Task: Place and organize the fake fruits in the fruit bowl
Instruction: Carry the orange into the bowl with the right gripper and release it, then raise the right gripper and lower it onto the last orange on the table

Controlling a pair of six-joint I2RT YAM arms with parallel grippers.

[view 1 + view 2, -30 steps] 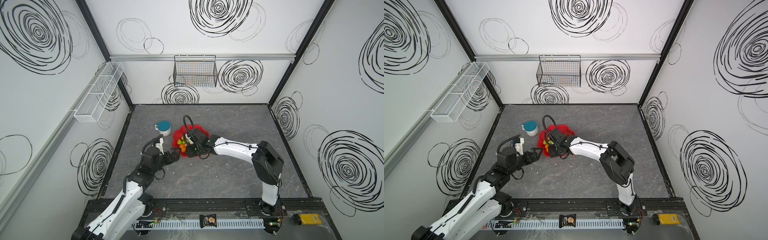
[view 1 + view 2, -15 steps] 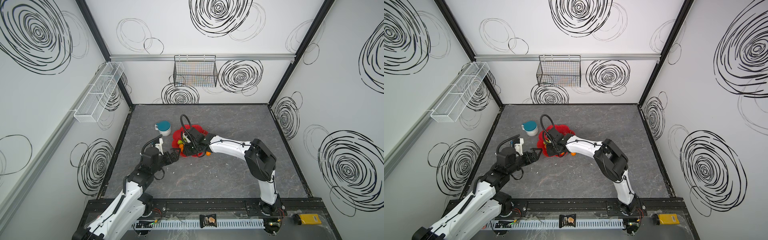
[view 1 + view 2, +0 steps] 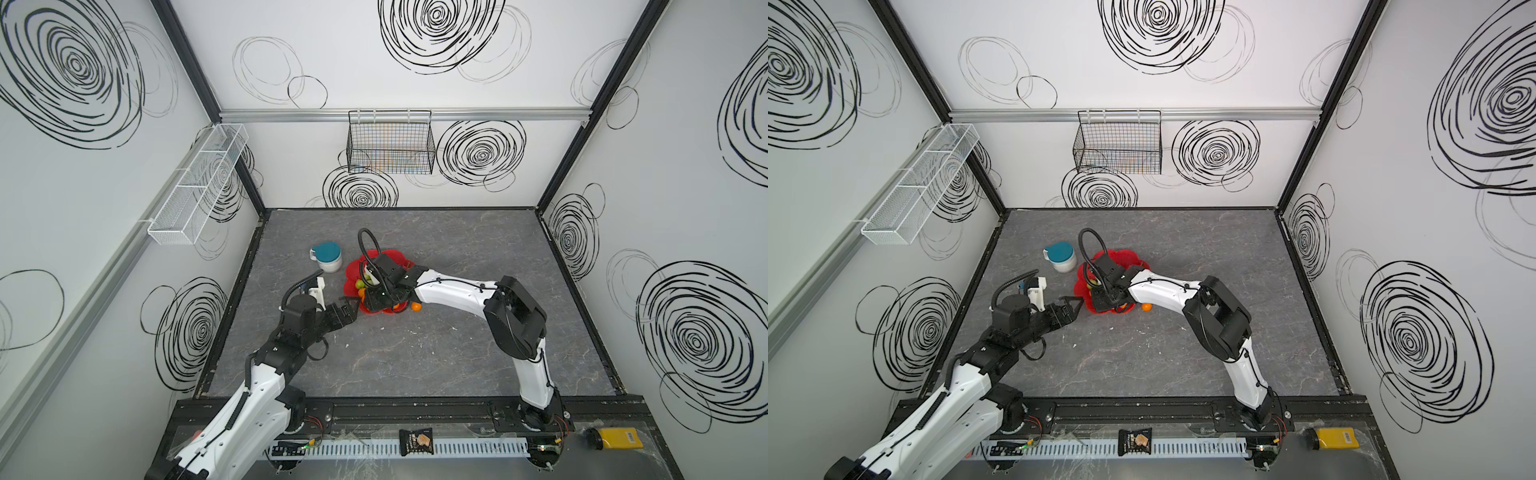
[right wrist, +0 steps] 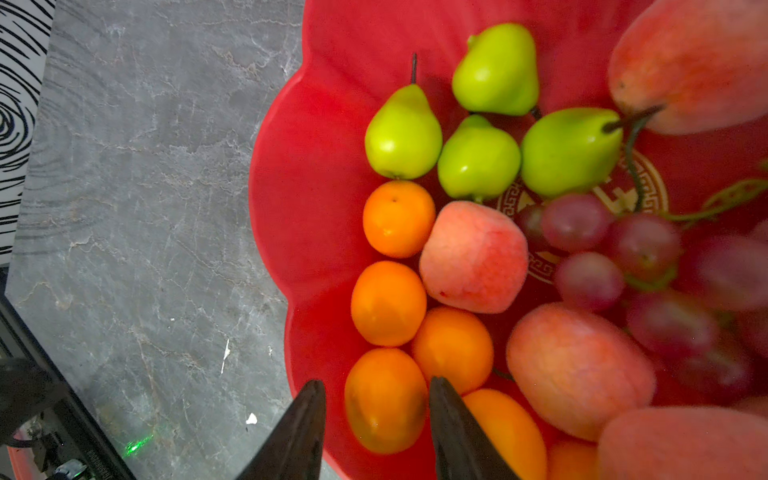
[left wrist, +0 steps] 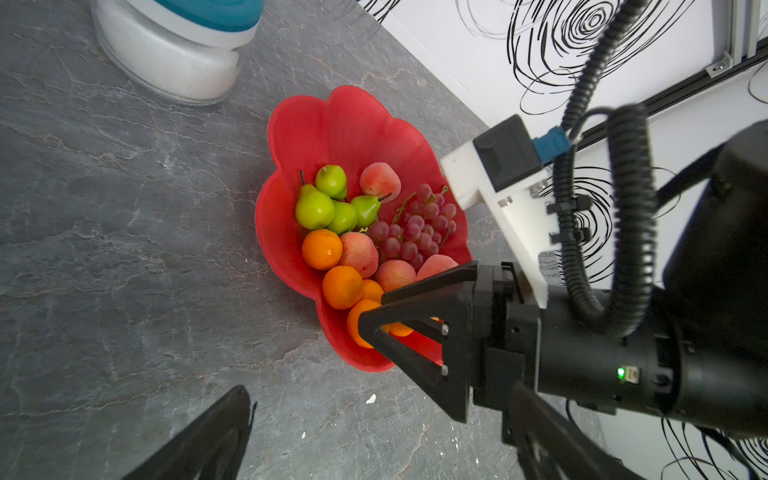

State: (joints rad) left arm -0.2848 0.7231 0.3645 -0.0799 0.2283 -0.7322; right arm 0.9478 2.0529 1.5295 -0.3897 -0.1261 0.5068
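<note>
Our right gripper point(image 4: 374, 381) straddles an orange point(image 4: 384, 415) at the red bowl's point(image 4: 291, 208) rim, jaws loosely parted. We should lift straight up, sparing its neighbours. Our left gripper point(image 3: 352, 309) hovers nearby, spread wide.

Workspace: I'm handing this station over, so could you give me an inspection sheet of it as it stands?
Surface: grey marbled table, a few white specks.
Job's things: red bowl holds pears, peaches, oranges, grapes; one loose orange on the table beside it.
Clutter: lidded mug by the bowl.
Grippers: left gripper open, empty, near the bowl; right gripper fingers either side of the rim-side orange, gap at one.
Cables: ribbed hose arches over the bowl.
Surroundings: wire basket, mesh shelf on walls; snack packet on front rail.
</note>
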